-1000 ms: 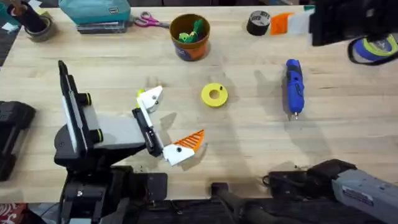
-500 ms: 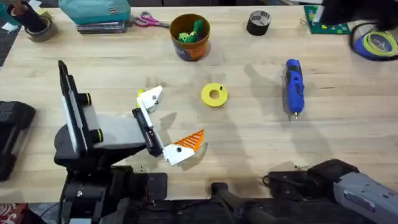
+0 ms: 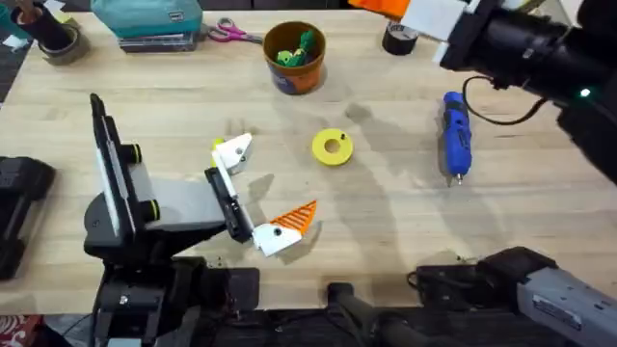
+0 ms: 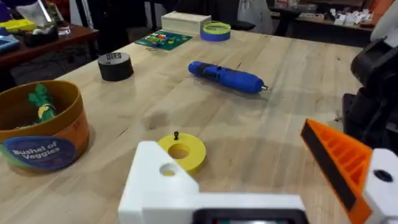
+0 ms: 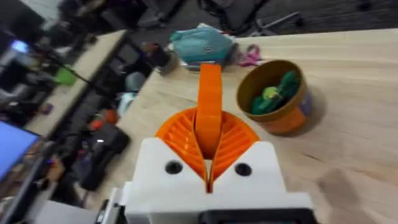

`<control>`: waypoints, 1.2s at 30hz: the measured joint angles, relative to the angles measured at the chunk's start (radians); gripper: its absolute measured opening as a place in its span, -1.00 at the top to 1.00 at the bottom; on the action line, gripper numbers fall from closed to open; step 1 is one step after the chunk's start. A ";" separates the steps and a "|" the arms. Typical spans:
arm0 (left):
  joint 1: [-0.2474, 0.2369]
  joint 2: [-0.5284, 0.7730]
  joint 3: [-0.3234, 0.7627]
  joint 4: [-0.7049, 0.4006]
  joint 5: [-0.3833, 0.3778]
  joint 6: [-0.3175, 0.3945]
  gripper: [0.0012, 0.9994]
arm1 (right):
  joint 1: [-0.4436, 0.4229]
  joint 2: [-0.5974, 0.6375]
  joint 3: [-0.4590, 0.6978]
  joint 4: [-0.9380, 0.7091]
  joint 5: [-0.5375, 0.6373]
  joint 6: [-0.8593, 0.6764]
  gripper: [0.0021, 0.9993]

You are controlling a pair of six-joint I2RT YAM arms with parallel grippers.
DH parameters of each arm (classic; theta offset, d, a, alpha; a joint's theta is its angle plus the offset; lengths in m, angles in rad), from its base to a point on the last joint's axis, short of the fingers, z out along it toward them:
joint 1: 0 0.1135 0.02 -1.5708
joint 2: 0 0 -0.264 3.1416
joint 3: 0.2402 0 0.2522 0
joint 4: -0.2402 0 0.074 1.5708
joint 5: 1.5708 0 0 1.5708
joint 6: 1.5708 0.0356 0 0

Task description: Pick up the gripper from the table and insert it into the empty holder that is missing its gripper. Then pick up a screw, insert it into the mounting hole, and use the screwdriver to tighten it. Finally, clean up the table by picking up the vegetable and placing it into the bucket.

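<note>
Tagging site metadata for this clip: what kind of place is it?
Likely a robotics lab or workshop: a wooden workbench holding tape rolls, scissors and a blue screwdriver, with more cluttered benches in the left wrist view and office chairs in the right wrist view.

Centre of table [image 3: 386, 207] bare, open passage btwn yellow ring [image 3: 333, 147] and screwdriver [image 3: 455, 135]. Left arm's gripper [image 3: 262, 191] blocks near-left area. Right arm's gripper [image 3: 410, 12] hangs over far edge, above black tape roll [image 3: 397, 39]. Bucket [image 3: 294, 57] stands far-centre; scissors [image 3: 231, 33], teal case [image 3: 147, 19] crowd far-left edge.
</note>
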 joint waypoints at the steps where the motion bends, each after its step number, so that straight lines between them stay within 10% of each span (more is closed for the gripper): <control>1: 0.000 0.000 0.000 0.000 0.000 0.000 -0.97 | -0.008 0.004 -0.015 0.036 -0.027 0.028 0.99; 17: 0.000 0.000 0.000 0.000 0.000 0.000 -0.97 | -0.145 0.237 -0.069 0.394 -0.544 0.374 0.99; 36: 0.000 0.000 0.000 0.000 0.000 0.000 -0.97 | -0.145 0.507 -0.082 0.709 -0.883 0.587 0.99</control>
